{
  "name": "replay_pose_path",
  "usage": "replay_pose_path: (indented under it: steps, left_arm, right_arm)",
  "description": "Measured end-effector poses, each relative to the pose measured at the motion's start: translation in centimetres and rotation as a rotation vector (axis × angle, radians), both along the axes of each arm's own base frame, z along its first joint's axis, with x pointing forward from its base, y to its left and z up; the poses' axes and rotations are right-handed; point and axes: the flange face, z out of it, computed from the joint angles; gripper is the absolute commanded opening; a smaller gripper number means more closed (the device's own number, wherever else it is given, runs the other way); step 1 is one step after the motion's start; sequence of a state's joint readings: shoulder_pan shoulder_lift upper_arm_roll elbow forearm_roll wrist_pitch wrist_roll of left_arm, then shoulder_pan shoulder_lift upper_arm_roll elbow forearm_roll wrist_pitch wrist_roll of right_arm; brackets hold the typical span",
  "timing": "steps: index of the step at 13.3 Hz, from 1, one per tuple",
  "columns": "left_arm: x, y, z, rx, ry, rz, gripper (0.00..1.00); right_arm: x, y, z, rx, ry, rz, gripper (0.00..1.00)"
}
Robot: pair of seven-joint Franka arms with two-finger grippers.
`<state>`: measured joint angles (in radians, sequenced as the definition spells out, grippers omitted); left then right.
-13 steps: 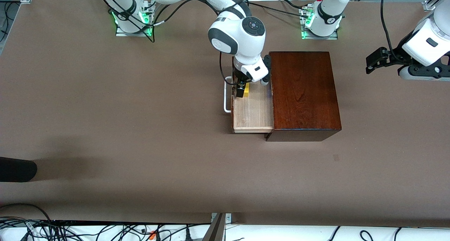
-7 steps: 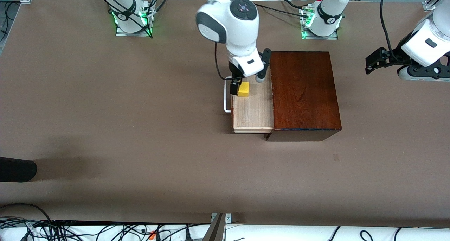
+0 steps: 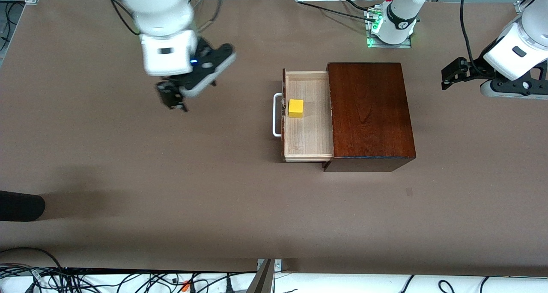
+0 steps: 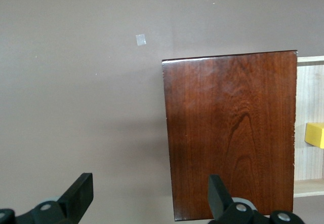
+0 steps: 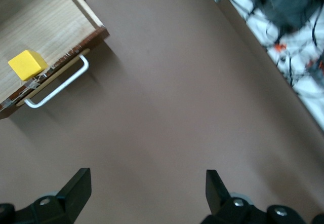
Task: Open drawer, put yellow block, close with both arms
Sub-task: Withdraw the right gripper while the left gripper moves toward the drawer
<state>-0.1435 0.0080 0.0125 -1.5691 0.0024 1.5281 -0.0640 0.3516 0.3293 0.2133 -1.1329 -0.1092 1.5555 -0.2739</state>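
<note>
Showing in front and left wrist views: left pincer (image 3: 449, 74) beside box (image 3: 370, 113).

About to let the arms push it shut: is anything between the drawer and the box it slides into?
Nothing visible blocks it. The drawer stands pulled out of the box; the yellow block lies inside on its floor, near the front panel. The right gripper hangs open over bare table; the left gripper waits, open.
</note>
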Motion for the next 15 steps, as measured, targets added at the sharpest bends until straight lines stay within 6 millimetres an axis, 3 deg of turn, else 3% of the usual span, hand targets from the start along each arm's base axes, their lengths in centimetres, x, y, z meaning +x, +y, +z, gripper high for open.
replay_pose_path:
  steps: [2, 4, 6, 8, 11, 13, 15]
  left_arm:
    - [0.3, -2.7, 0.1, -0.003, -0.010, -0.049, 1.00]
    - [0.1, -6.4, 0.3, -0.008, -0.017, -0.113, 1.00]
    - [-0.9, -10.5, 0.4, -0.013, -0.018, -0.188, 1.00]
    - [-2.4, -14.8, 0.2, -0.018, -0.013, -0.268, 1.00]
    - [-5.1, -20.8, -0.2, -0.025, -0.002, -0.386, 1.00]
    - [-7.5, -25.0, -0.6, -0.032, 0.010, -0.476, 1.00]
    - [-9.9, -29.2, -1.4, -0.046, 0.020, -0.568, 1.00]
  right_arm:
    - [2.2, -6.5, 0.1, 0.053, 0.059, -0.131, 1.00]
    - [3.4, -11.2, -0.1, 0.076, 0.077, -0.229, 1.00]
    - [3.1, -13.7, -0.1, 0.087, 0.072, -0.342, 1.00]
    - [1.5, -16.1, -0.5, 0.088, 0.092, -0.464, 1.00]
    - [-0.5, -22.3, -2.0, 0.080, 0.127, -0.594, 1.00]
    - [-0.3, -26.0, -3.5, 0.075, 0.140, -0.660, 1.00]
    - [0.3, -27.4, -4.6, 0.059, 0.140, -0.684, 1.00]
